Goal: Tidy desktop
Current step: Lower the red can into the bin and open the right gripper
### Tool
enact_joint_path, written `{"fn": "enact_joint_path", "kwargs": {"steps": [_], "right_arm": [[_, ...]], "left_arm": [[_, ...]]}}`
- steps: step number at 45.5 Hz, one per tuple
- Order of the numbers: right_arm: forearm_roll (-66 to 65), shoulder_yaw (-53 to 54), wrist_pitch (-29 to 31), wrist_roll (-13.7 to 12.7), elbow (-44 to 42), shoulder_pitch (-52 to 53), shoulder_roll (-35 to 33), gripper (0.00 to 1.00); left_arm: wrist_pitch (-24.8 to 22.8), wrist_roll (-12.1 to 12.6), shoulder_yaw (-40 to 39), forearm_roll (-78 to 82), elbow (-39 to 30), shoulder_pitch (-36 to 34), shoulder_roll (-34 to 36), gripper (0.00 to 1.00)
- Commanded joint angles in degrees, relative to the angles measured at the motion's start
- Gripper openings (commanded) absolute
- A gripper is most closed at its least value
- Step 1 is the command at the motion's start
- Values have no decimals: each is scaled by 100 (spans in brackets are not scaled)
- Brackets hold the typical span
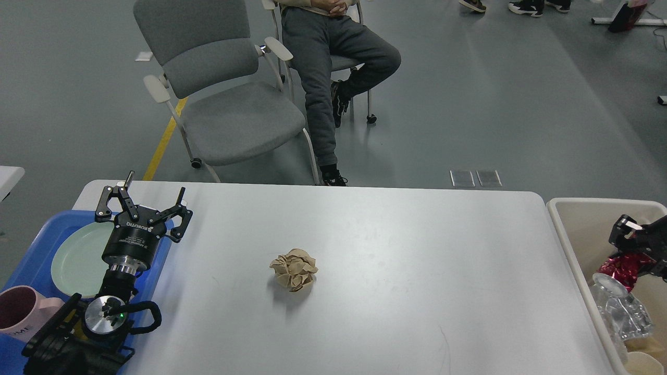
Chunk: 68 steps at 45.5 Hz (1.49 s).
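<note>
The desktop (391,250) is a large white tabletop. A crumpled beige paper ball (294,268) lies near its middle. My left gripper (153,192) hovers open and empty at the desktop's left edge, over the blue tray (31,260). My right gripper (633,250) is at the frame's right edge, above the beige bin (581,224). It is shut on a crushed red can (622,266); part of the gripper is cut off by the frame.
The blue tray holds a pale green plate (78,255) and a pink mug (21,312). The bin contains a crushed clear plastic bottle (622,310) and paper cups (641,362). Beyond the far edge stand a grey chair (229,104) and a seated person (333,67).
</note>
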Motion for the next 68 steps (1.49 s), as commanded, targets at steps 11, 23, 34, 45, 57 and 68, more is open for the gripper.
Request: {"fn": "enact_joint_path", "kwargs": {"steps": [11,23,34,45,57,68], "right_arm": [[32,1406,-1148,22,-3216,-3307,794,0],[93,1530,-2106,-5,-4299,-4583,1586,0],[93,1539,-2124,-5,-4282,-4759,1674,0],[93,1521,-2255,4,-4299,-4768,1683,60],[93,1521,-2634,13,-4255,-4768,1736,100],[6,1504,-2608,4,-4045,-4566,1683,100]], "left_arm": [[-7,5,-1,0,8,-1,-1,97],[1,-4,-1,0,-1,-1,-1,97],[-7,5,-1,0,-1,-1,-1,97],[1,5,-1,0,-1,-1,-1,97],[1,-4,-1,0,-1,-1,-9,97],[1,5,-1,0,-1,-1,-9,97]]}}
